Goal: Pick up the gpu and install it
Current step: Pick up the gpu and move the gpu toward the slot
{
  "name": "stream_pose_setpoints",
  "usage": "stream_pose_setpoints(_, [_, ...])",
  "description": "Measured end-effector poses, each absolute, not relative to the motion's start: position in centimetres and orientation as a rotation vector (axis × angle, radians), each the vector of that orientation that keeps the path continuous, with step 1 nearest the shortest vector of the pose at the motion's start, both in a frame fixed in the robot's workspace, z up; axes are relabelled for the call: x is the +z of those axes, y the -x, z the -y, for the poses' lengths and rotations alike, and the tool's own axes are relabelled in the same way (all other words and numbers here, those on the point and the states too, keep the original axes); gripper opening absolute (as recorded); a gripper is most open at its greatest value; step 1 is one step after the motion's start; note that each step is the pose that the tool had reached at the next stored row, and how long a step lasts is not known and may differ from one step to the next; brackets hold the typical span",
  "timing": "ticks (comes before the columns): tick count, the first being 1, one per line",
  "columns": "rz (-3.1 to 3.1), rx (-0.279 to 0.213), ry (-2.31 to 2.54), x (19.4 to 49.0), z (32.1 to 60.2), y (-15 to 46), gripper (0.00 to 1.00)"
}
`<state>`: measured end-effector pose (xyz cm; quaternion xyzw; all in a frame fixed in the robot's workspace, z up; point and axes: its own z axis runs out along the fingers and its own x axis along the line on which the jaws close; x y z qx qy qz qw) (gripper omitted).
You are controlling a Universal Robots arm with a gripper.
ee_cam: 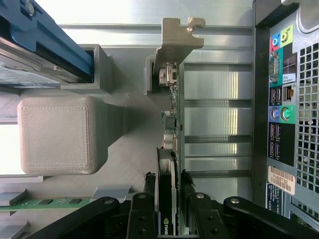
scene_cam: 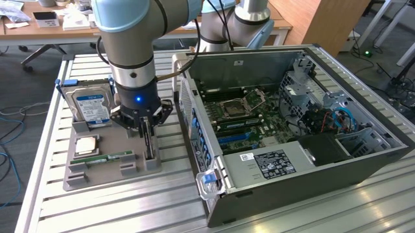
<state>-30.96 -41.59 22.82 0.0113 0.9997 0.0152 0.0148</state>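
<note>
The hand (scene_cam: 146, 127) is down over the grey parts tray (scene_cam: 97, 180), its fingers (ee_cam: 151, 189) pinching the gpu (scene_cam: 149, 141) from both flat sides. The gpu stands on its long edge in a slot along the tray's edge nearest the open computer case (scene_cam: 311, 180), its pale metal bracket seen end-on in the wrist view. On the same tray, a blue-labelled hard drive (scene_cam: 91, 107) stands upright at the far corner. Tray and case sit side by side on the slatted metal desk (scene_cam: 129, 211).
</note>
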Motion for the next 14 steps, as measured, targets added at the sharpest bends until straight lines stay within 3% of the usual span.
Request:
stream_pose_setpoints(5, [-3.112, 0.047, -0.035, 22.82, 41.59, 30.97, 0.32])
stream_pose_setpoints(6, [-3.112, 0.047, -0.035, 22.82, 41.59, 30.97, 0.26])
stream_pose_setpoints(14, [-3.111, 0.047, -0.035, 22.82, 41.59, 30.96, 0.26])
